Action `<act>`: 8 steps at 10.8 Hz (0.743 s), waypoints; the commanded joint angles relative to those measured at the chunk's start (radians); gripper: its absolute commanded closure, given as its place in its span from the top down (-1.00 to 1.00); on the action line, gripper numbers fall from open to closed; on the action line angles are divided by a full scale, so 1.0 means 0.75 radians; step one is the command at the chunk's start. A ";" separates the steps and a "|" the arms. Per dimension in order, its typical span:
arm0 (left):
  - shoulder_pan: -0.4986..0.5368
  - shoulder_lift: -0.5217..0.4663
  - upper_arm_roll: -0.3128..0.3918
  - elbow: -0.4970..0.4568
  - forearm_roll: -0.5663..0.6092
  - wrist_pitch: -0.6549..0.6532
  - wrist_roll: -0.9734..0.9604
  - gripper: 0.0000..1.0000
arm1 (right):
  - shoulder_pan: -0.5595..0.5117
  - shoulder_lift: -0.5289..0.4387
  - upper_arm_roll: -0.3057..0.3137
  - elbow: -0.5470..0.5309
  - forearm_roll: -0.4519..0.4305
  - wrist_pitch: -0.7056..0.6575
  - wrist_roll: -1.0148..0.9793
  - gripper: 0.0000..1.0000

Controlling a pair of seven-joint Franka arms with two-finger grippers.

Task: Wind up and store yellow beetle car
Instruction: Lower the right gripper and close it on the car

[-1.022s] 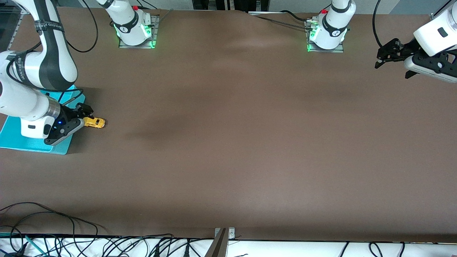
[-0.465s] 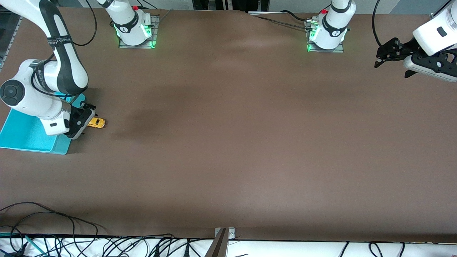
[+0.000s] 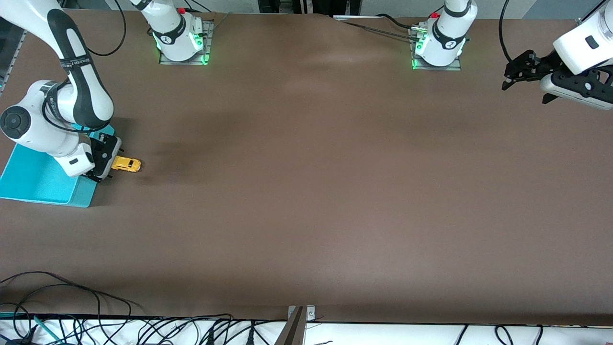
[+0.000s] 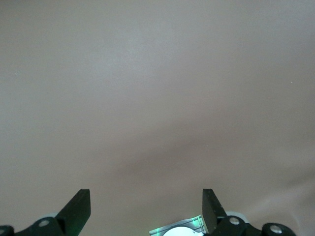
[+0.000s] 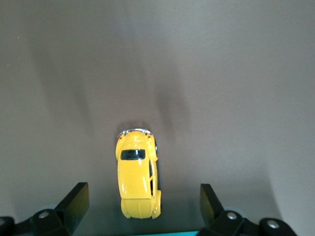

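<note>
A: Where is the car (image 3: 126,164) sitting?

B: On the brown table (image 3: 316,191), upright on its wheels, just beside the bin (image 3: 33,179) at the right arm's end of the table. It lies on the bin's side that faces the middle of the table, outside the bin.

A: And the right gripper (image 3: 106,160)?

B: It hangs low over the bin's edge next to the car. In the right wrist view the car (image 5: 138,183) lies lengthwise in the gap between the two fingers (image 5: 74,201), with bare table on either side of it. The jaws stand wide apart and neither finger touches the car.

A: So nothing is held there?

B: Nothing. A thin strip of the bin's cyan rim (image 5: 174,234) shows right below the car in that view.

A: What about the left gripper (image 3: 517,74)?

B: It waits in the air over the left arm's end of the table, well apart from the bin. Its jaws are spread wide too; the left wrist view shows both fingers (image 4: 78,209) with bare table (image 4: 157,98) and part of a white arm base between them.
</note>
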 commanded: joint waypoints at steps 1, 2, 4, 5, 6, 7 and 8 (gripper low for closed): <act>-0.006 -0.022 -0.026 0.000 0.034 -0.022 -0.054 1.00 | -0.047 0.040 0.013 -0.025 -0.009 0.046 -0.110 1.00; -0.004 -0.022 -0.028 0.000 0.032 -0.026 -0.056 1.00 | -0.055 0.049 0.013 -0.025 -0.004 0.048 -0.153 1.00; -0.002 -0.020 -0.026 0.000 0.032 -0.030 -0.056 1.00 | -0.075 0.079 0.013 -0.017 -0.002 0.048 -0.211 1.00; -0.002 -0.022 -0.026 0.000 0.032 -0.030 -0.056 1.00 | -0.084 0.100 0.013 -0.015 0.000 0.048 -0.219 1.00; -0.002 -0.018 -0.026 0.002 0.034 -0.028 -0.052 1.00 | -0.094 0.116 0.015 -0.015 0.002 0.048 -0.219 1.00; -0.004 -0.016 -0.026 0.012 0.036 -0.028 -0.052 1.00 | -0.096 0.128 0.015 -0.017 0.002 0.048 -0.221 1.00; -0.004 -0.016 -0.026 0.012 0.034 -0.028 -0.052 1.00 | -0.096 0.134 0.017 -0.017 0.002 0.050 -0.221 1.00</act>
